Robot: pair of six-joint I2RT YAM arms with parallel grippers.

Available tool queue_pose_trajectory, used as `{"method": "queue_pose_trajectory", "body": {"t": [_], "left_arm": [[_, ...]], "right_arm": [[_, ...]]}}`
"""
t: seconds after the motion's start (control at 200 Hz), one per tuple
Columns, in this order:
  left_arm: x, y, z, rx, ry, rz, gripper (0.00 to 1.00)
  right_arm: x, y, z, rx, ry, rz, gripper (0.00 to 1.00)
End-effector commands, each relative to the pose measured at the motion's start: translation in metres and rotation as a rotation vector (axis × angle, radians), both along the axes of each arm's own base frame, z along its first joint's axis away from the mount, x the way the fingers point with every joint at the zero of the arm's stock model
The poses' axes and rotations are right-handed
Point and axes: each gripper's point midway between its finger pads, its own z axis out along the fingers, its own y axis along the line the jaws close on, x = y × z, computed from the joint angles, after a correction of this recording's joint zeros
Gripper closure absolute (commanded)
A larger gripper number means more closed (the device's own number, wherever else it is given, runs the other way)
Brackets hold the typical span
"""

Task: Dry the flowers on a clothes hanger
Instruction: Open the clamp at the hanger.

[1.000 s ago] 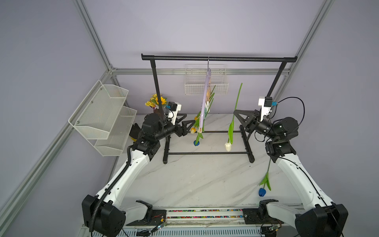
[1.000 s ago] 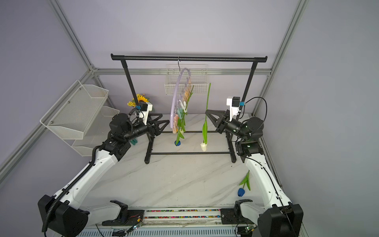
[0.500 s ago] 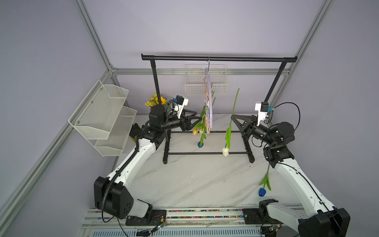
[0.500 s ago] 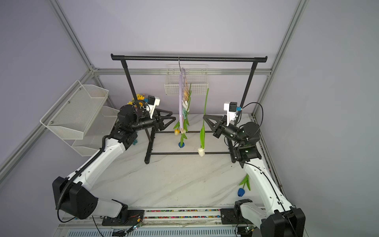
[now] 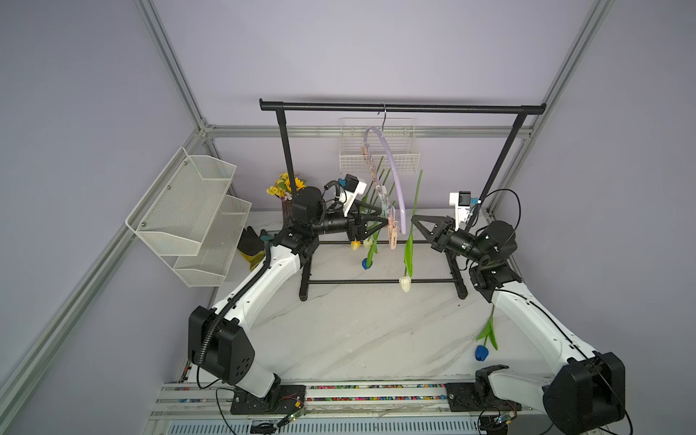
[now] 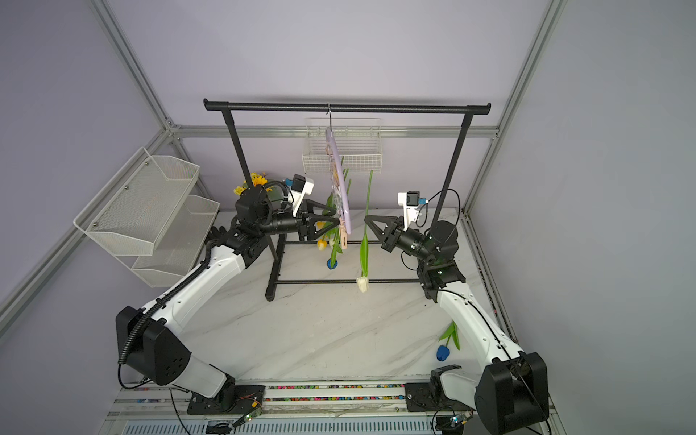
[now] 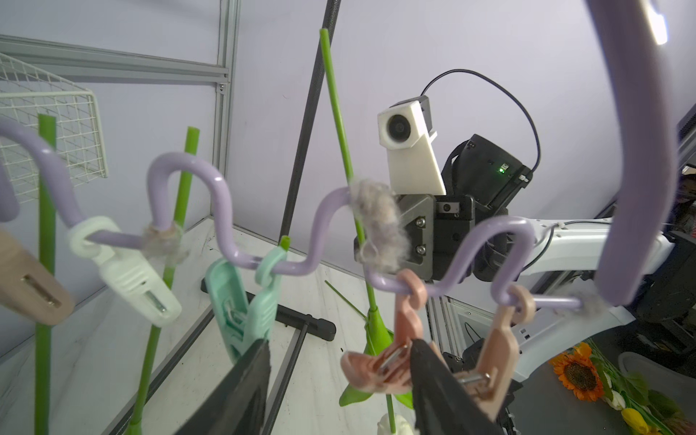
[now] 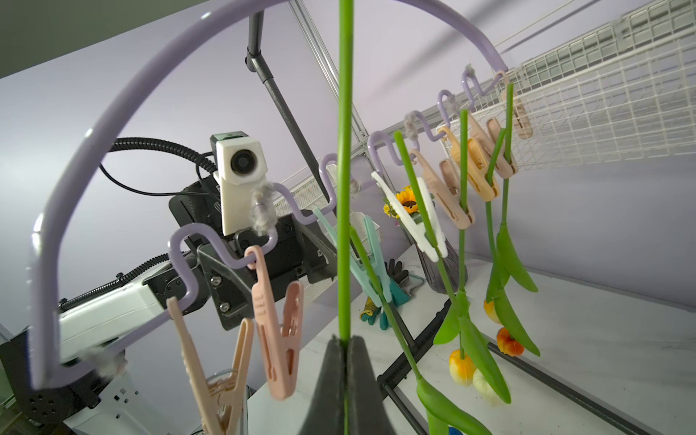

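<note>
The lilac clothes hanger point(image 5: 396, 177) point(image 6: 340, 177) hangs by its hook from the black rack, with several flowers clipped head-down along it point(image 8: 461, 263); their blue head point(image 5: 365, 263) and yellow head point(image 5: 355, 245) dangle below. My right gripper point(image 5: 413, 218) point(image 8: 344, 341) is shut on the green stem of a white tulip point(image 5: 405, 283), held head-down just right of the hanger. My left gripper point(image 5: 386, 223) point(image 7: 341, 344) is open at the hanger's near end. A pink clip point(image 7: 376, 371) lies between its fingers, against one finger point(image 7: 433, 376). Another blue tulip point(image 5: 482, 352) lies on the table.
The black garment rack point(image 5: 399, 108) stands across the back of the marble table. White wire shelves point(image 5: 188, 218) hang on the left wall and a wire basket point(image 5: 378, 150) on the back wall. A sunflower bouquet point(image 5: 284, 186) and gloves point(image 5: 252, 243) sit behind my left arm.
The hanger has swung round on its hook. My left gripper has moved right onto the end clips with its jaws narrower. My right gripper has carried the white tulip leftward, closer to the hanger.
</note>
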Motion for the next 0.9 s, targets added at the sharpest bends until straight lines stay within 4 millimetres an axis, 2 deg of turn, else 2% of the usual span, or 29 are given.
{"method": "queue_pose_trajectory", "body": {"t": [0.0, 0.29, 0.69, 0.785, 0.895], "left_arm": [[-0.005, -0.003, 0.012, -0.006, -0.053, -0.015, 0.41], [0.009, -0.012, 0.011, 0.008, -0.037, 0.043, 0.43], [0.006, -0.036, 0.008, 0.02, -0.031, 0.071, 0.44], [0.015, -0.036, 0.007, 0.026, -0.025, 0.11, 0.45], [0.024, -0.036, 0.006, 0.037, -0.02, 0.151, 0.39]], "right_arm": [[0.002, 0.003, 0.009, 0.002, -0.029, -0.012, 1.0], [0.011, 0.008, 0.013, 0.028, -0.022, -0.029, 1.0], [0.023, 0.013, 0.018, 0.053, -0.02, -0.054, 1.0], [0.024, 0.014, 0.018, 0.052, -0.02, -0.056, 1.0], [0.025, 0.014, 0.019, 0.054, -0.02, -0.06, 1.0]]}}
